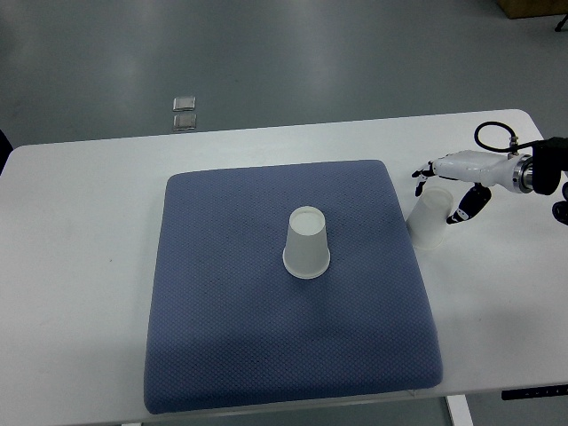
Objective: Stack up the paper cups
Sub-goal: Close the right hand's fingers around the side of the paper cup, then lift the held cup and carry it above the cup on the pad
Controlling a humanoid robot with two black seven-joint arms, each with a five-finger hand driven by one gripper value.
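Note:
One white paper cup (pixel 306 244) stands upside down near the middle of the blue mat (pixel 222 337). A second white paper cup (pixel 428 222) sits just off the mat's right edge on the white table, leaning slightly. My right hand (pixel 440 195) comes in from the right edge and hangs open around this cup's upper part, with dark-tipped fingers (pixel 418 180) on its far left side and the thumb on its right. My left arm does not show.
The white table (pixel 80 266) carries the mat, and its right edge runs close behind my right wrist. A black cable (pixel 493 133) loops over the wrist. Two small silver squares (pixel 185 112) lie on the grey floor beyond the table.

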